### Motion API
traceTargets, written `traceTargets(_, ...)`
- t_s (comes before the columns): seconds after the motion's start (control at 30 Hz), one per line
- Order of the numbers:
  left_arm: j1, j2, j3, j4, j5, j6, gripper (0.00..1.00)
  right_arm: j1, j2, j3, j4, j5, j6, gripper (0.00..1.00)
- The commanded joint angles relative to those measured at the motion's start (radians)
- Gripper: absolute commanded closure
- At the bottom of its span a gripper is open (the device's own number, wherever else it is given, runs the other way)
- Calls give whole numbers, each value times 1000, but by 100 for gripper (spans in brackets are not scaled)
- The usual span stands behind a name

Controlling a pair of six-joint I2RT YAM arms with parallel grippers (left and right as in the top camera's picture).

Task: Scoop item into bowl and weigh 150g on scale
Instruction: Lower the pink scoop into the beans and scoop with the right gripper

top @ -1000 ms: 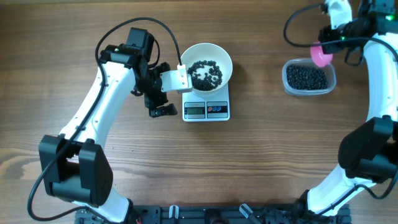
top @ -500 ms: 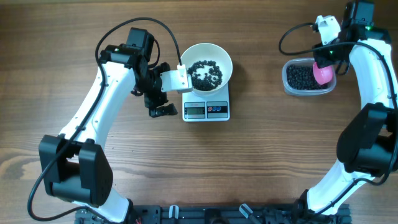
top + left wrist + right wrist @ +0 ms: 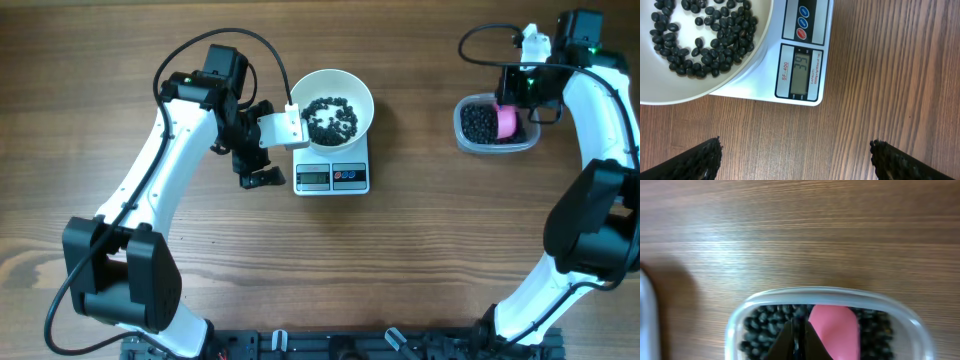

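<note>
Table point(image 3: 420, 260): one, brown wood grain; everything stands on it.
Arms: two, white with black joints. The left arm point(image 3: 165, 160) reaches to the left side of the scale, and the right arm point(image 3: 600, 110) reaches over the tub at far right.
Scale point(image 3: 333, 172): one, white and square, at centre. It has three round buttons, two blue and one red, and its grey display point(image 3: 800, 72) reads 39.
Bowl point(image 3: 330, 80): one, white, round and deep. It sits on the scale and overhangs its back edge.
Tub point(image 3: 462, 135): one, clear plastic with rounded corners, well apart from the scale on the right.
Left gripper point(image 3: 797, 165): jaws spread wide with nothing between them but bare table. It is just beside the scale's left edge, touching neither scale nor bowl.
Right gripper point(image 3: 799, 337): jaws pinched narrow on the scoop, directly above the tub.
Scoop point(image 3: 507, 120): one, pink, tilted, its end down among the tub's beans.
Beans: two lots of small, round, glossy black beans. The bowl lot point(image 3: 330, 118) is a loose, thin scatter that leaves white showing. It lies ahead of the left jaws and slightly to one side. The tub lot point(image 3: 480, 124) is a dense dark heap that lies right under the right jaws, around the scoop.
</note>
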Motion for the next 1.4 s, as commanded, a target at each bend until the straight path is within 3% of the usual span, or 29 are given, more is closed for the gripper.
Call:
traceTargets(0.0,-3,4,-6,0,24,19,0,17,33,-18,2,-199,106,96)
traceTargets(0.5,-3,4,-6,0,24,19,0,-97,33,-18,81,-196,115,96)
traceTargets(1.17,-3,4,-6,0,24,19,0,-323,33,-18,82,-543,115,96)
traceTargets(1.37,-3,4,-6,0,24,19,0,-335,33,-18,82,-557,115,96)
